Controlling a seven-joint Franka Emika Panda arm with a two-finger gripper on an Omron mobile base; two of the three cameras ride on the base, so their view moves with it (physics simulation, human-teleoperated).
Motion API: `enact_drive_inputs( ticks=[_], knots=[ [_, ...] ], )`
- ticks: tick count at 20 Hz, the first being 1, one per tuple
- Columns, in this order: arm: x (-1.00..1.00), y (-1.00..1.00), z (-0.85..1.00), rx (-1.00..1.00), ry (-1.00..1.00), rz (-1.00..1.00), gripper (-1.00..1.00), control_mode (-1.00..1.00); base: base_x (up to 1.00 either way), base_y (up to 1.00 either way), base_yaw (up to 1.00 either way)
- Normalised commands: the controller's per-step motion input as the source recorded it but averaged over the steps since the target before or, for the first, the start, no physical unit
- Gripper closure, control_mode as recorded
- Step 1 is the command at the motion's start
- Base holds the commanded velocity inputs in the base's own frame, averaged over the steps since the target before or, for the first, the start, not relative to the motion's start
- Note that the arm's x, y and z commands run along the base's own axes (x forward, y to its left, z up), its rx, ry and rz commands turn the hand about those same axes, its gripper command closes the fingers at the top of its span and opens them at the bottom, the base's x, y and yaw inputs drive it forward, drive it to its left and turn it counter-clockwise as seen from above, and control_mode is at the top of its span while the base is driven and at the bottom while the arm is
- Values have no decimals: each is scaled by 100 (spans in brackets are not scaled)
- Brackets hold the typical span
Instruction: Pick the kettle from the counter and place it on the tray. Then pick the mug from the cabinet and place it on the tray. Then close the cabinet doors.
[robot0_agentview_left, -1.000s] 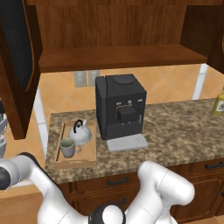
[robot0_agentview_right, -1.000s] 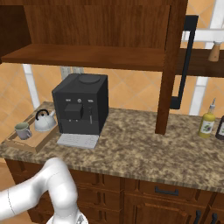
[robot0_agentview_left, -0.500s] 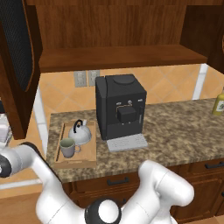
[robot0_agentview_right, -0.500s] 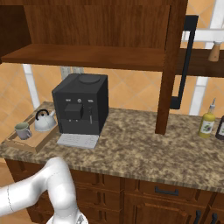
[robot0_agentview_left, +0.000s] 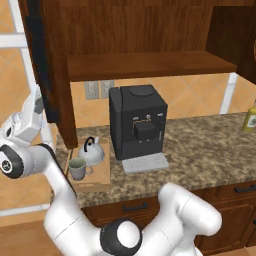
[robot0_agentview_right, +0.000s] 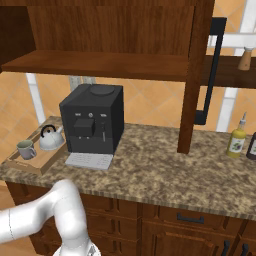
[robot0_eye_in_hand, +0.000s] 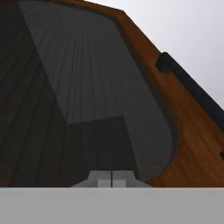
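Observation:
The silver kettle and the grey-green mug both stand on the wooden tray at the counter's left end. The cabinet is open. Its left door stands out at an angle, and the right door is seen edge-on with its black bar handle. My gripper is raised against the left door's outer face. In the hand view the gripper is shut and empty, close to the mesh panel, with the bar handle to the right.
A black coffee machine stands beside the tray. Bottles stand at the counter's right end. A pepper grinder is on a side shelf. Drawers with black handles run below the counter.
My hand has risen from low at the left up to the left door. That door has swung partway toward the cabinet. The kettle, mug and tray stay put.

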Motion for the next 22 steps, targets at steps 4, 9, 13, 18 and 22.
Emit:
enact_drive_inputs(
  ticks=[4,9,13,18,22],
  knots=[
    [0,-99,33,3,1,0,100,-100,0,0,0],
    [0,-100,23,-3,22,0,100,-100,0,0,0],
    [4,-100,24,-12,36,0,100,-100,0,0,0],
    [28,-100,24,-10,44,10,100,-100,0,0,0],
    [47,-93,15,0,43,29,100,-100,0,0,0]
  ],
)
